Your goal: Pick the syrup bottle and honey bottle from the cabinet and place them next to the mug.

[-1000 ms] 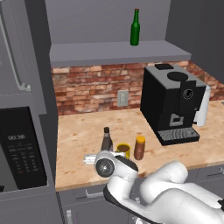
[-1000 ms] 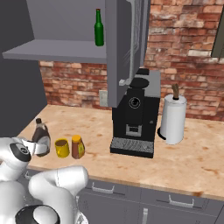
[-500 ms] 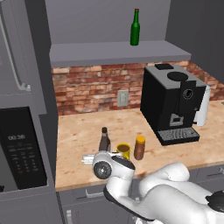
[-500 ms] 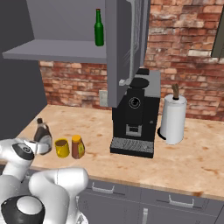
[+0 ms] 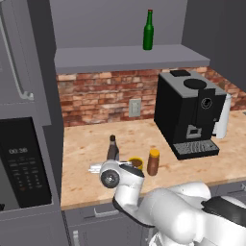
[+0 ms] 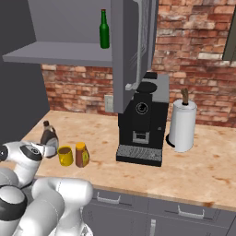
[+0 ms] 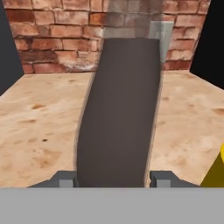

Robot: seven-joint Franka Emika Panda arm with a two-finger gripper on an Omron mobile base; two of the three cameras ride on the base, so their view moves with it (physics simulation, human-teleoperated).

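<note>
1. Still held just above the wooden counter (image 5: 86, 144), the syrup bottle (image 5: 113, 148) leans slightly just left of the mug (image 5: 136, 163); in the hand view its dark body (image 7: 120, 113) rises between the two finger tips, so the gripper (image 7: 113, 179) is clamped on its lower part, holding it steady until it settles at its spot.
2. Gripping low on the body rather than at the narrow neck probably keeps a tall bottle from tipping as it is set down.
3. Next outward, the mug sits with the honey bottle (image 5: 153, 162) just to its right, orange cap up; one bottle on each side looks like the layout the task wants, so the job seems close to done.
4. From the right base view the same row reads syrup bottle (image 6: 48, 136), mug (image 6: 65, 156), honey bottle (image 6: 82, 154), all near the counter's front edge.
5. Farther back stands the black coffee machine (image 5: 190, 115), well apart from the row.
6. Above, the cabinet (image 5: 129, 57) shelf holds a green bottle (image 5: 148, 31), which is no part of the task.
</note>
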